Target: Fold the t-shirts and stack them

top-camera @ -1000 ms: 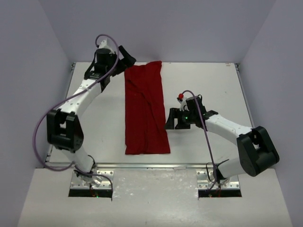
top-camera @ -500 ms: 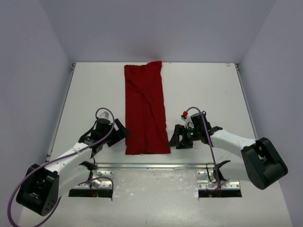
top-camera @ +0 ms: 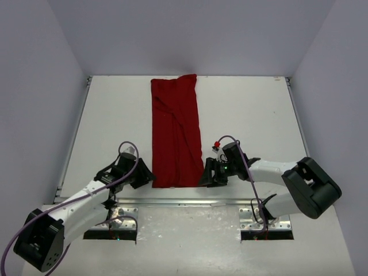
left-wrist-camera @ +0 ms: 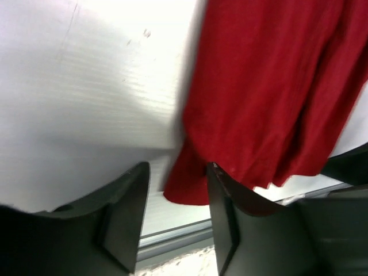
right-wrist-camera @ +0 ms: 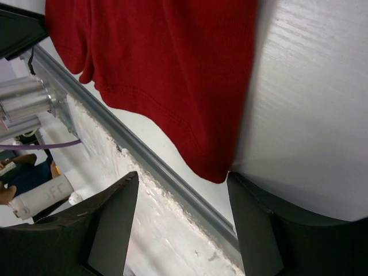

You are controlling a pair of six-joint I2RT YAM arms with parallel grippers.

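The deep-red t-shirt [top-camera: 175, 132] lies flat as a long narrow strip running from the far edge of the white table [top-camera: 259, 115] to its near edge. My left gripper [top-camera: 146, 177] sits low at the shirt's near left corner. In the left wrist view the left gripper [left-wrist-camera: 177, 169] is open, and that corner of the t-shirt [left-wrist-camera: 190, 184] lies in the gap unpinched. My right gripper [top-camera: 206, 175] is at the near right corner. The right gripper [right-wrist-camera: 183, 177] is also open, with the t-shirt's corner [right-wrist-camera: 213, 167] touching its right finger.
A metal rail [top-camera: 184, 201] runs along the table's near edge, just below both grippers. Grey walls close in the table on the left, right and far sides. Both arm bases stand on the rough white board in front of the rail.
The left arm swung from the shirt's far left corner down to its near left corner. The right gripper slid nearer, to the near right corner. Both pairs of jaws have narrowed.
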